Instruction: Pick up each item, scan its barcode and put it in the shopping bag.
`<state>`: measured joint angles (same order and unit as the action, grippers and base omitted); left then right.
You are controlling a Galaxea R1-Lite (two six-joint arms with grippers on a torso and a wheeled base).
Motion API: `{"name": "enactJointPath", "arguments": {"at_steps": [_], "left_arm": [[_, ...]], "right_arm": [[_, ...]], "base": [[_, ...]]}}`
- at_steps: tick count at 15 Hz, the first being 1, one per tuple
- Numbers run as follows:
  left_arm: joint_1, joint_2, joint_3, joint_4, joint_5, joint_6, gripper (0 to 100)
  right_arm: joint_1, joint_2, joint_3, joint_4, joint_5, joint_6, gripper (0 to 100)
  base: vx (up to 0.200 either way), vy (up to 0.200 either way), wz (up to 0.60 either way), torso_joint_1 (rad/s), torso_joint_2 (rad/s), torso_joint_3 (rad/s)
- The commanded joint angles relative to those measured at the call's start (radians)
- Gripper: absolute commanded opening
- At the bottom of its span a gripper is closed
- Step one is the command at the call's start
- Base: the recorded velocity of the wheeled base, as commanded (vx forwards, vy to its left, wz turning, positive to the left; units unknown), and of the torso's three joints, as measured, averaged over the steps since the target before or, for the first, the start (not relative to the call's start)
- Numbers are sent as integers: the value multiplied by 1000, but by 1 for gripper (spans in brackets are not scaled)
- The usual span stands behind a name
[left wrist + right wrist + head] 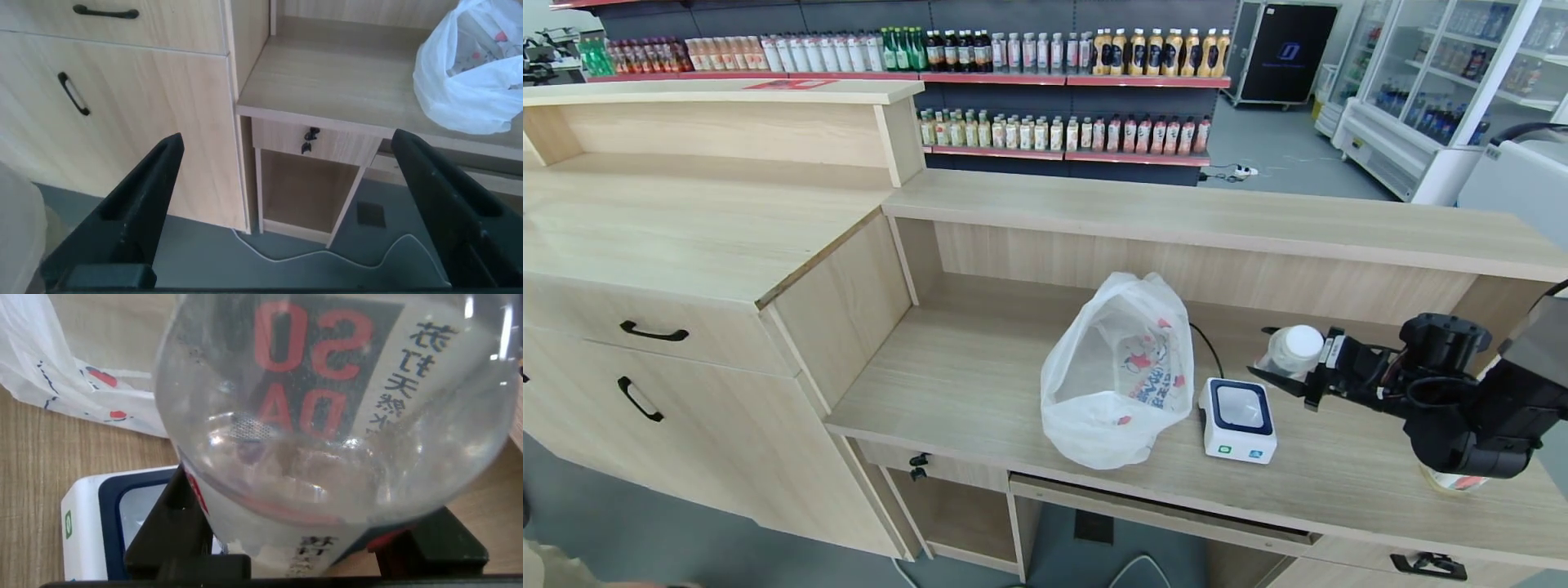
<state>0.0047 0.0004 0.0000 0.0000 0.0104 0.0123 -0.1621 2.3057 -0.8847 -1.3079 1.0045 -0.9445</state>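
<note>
While aloft, bottle point(1293, 349) between right jaws

Bright, even, diffuse light from overhead. Shadows are soft: a faint one lies beneath the shopping bag point(1117, 384) on the wooden counter point(964, 376), and the recess under the counter's upper ledge is slightly darker. Pale reflections veil the glass-door coolers point(1437, 82). In the head view, straight counter edges bow toward the borders. In the right wrist view, white highlights glint on the bottle point(327, 416), whose curved wall warps the surfaces seen through it.
</note>
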Motion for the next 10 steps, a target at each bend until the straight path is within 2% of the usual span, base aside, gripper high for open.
{"name": "enactJointPath", "arguments": {"at_steps": [1, 10], "left_arm": [[0, 0, 0, 0, 0, 0, 100], [0, 0, 0, 0, 0, 0, 100]], "right_arm": [[7, 15, -11, -1, 0, 1, 0], [44, 80, -91, -1, -1, 0, 0]], "base": [[0, 0, 0, 0, 0, 0], [0, 0, 0, 0, 0, 0]]}}
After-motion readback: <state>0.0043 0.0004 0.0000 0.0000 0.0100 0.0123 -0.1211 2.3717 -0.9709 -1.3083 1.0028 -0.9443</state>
